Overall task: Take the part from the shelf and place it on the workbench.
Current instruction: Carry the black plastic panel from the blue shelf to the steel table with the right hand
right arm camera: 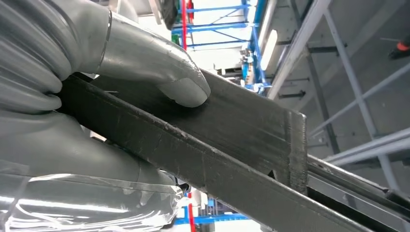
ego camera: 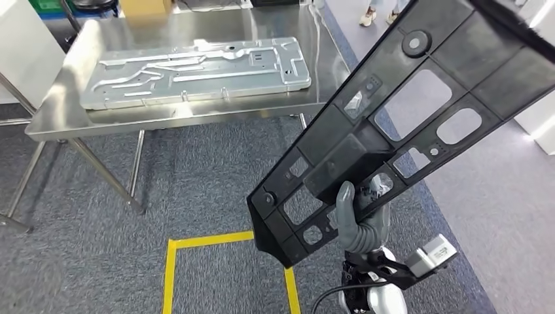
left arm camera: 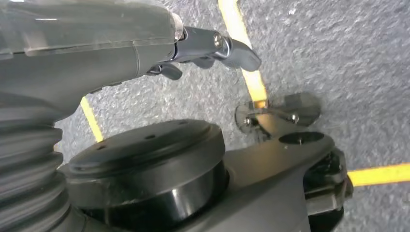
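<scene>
Part: we hold a long black plastic panel (ego camera: 386, 131) with many cut-out windows, tilted up and running from low centre toward the upper right in the head view, well apart from the worktop.
Right hand: our right hand (ego camera: 361, 219) grips the panel near its lower end; in the right wrist view the thick grey thumb (right arm camera: 159, 72) presses flat on the black edge (right arm camera: 232, 145) with the rest of the hand closed beneath it.
Left hand: our left hand (left arm camera: 203, 50) hangs over the floor, its dark fingers (left arm camera: 237, 50) bent inward with nothing between them.
Worktop: a steel worktop (ego camera: 59, 114) stands ahead of us at upper left.
On worktop: a flat silver metal plate (ego camera: 196, 72) with pressed ridges lies along it.
Floor: grey carpet (ego camera: 98, 261) with yellow tape lines (ego camera: 196, 242) marks a box just in front of us.
Background: a person's feet (ego camera: 376, 13) show at the top edge, beyond the worktop.
</scene>
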